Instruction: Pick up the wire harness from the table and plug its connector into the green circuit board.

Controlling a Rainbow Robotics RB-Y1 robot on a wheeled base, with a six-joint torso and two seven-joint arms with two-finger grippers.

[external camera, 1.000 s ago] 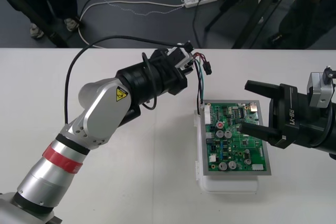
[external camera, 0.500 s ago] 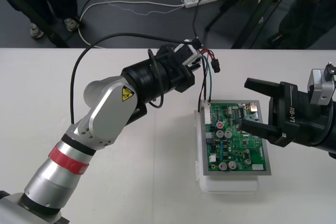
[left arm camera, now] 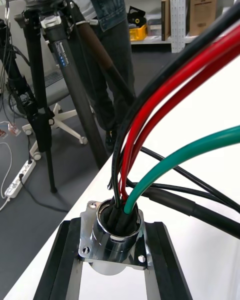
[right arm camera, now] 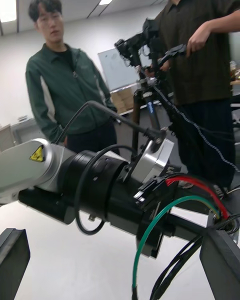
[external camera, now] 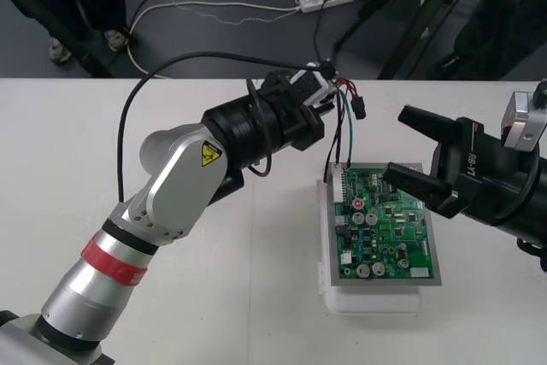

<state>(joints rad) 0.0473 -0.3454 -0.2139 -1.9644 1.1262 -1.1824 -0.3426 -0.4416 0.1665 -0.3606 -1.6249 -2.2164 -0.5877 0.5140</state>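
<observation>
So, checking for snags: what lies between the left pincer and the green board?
Only the harness: from the left pincer its wires hang to the green board's far-left corner, front view.

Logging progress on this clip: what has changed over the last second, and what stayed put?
The left gripper, shut on the round metal socket of the thin-wired harness, carried it toward the robot's right, nearer the far left corner of the green circuit board. The open right gripper shifted toward the far side of the table above the board. The board stayed put; nothing was let go.
</observation>
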